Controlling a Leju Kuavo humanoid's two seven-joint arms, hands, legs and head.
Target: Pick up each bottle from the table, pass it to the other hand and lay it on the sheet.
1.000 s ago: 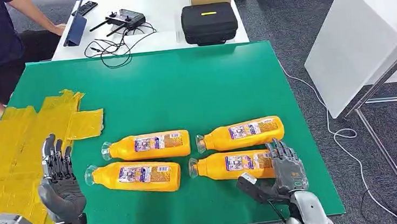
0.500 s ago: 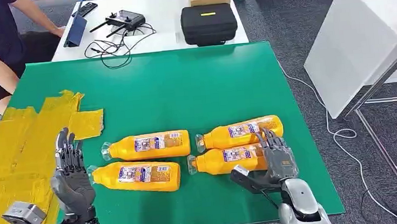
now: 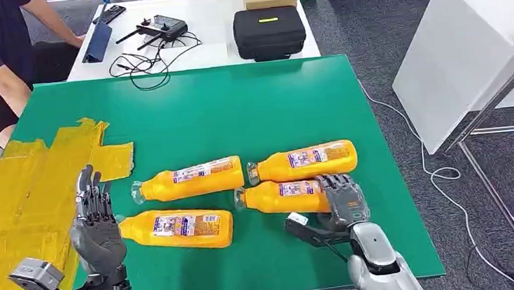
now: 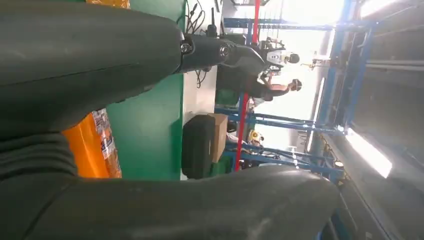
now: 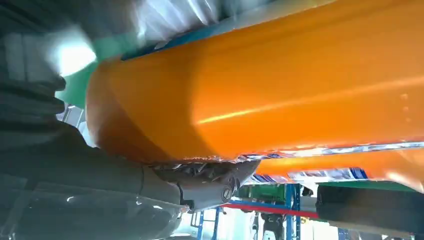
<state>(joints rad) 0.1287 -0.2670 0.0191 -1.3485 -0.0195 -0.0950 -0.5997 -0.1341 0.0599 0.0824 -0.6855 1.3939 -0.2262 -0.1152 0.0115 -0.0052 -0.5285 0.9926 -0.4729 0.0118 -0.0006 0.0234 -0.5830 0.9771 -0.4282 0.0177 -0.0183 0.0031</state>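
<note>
While four orange bottles lie on their sides on a green table [image 3: 237,105], the right hand [image 3: 342,204], at lower right of the head view, has its fingers curled over the base end of the near-right bottle [image 3: 283,197]. The bottle looks to be resting on the table, so the hand wraps it without having raised it. In the right wrist view the same bottle [image 5: 280,85] sits close against the palm.

The left hand [image 3: 95,226] is at lower left, upright, fingers spread and holding nothing. It stands just beside the cap of the near-left bottle [image 3: 176,228]. The yellow sheet [image 3: 20,201] covers the left edge of the table, reaching under and behind this hand.

Risks, as a judgement: the grip sits at one end, so the long bottle could tip or slide out when lifted. The far-right bottle [image 3: 302,160] lies almost touching the held one, and the far-left bottle [image 3: 188,180] lies cap-near, so a lift or swing could knock either one rolling. A handover across the near-left bottle could also bump it.
</note>
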